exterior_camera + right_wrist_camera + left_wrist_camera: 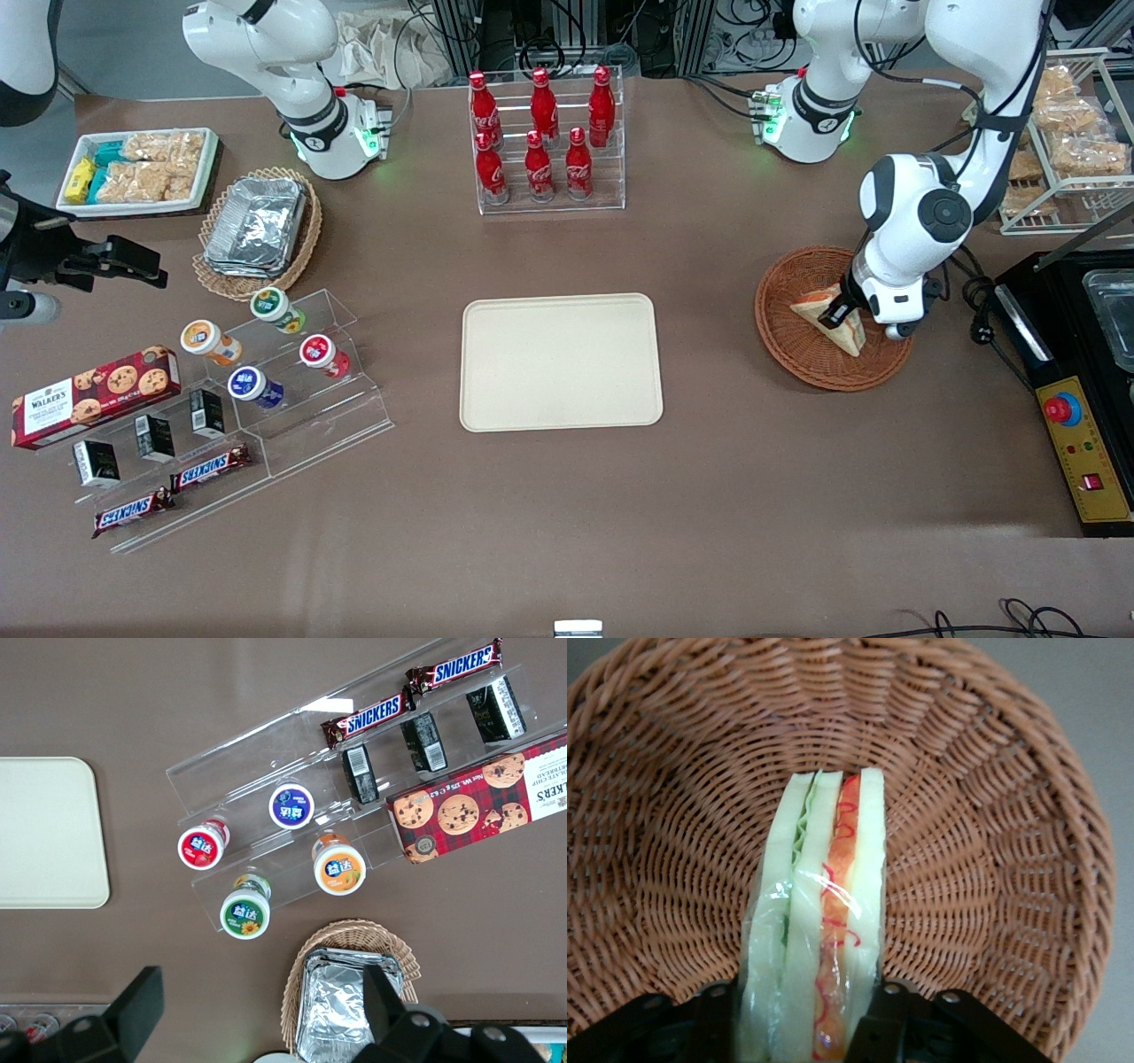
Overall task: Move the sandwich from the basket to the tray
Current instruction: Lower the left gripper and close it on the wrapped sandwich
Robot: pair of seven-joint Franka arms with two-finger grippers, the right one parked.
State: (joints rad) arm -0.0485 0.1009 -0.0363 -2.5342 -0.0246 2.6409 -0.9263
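Observation:
The sandwich, a pale bread wedge with red-orange and green filling, stands on edge inside the reddish-brown wicker basket toward the working arm's end of the table. My gripper reaches down into the basket. In the left wrist view the gripper has its black fingers pressed against both bread faces of the sandwich, shut on it, with the basket's weave all around. The cream-beige tray lies flat and bare at the table's middle, apart from the basket.
A rack of red cola bottles stands farther from the front camera than the tray. A black appliance with a yellow control panel sits beside the basket at the table's edge. Snack shelves and a foil-container basket lie toward the parked arm's end.

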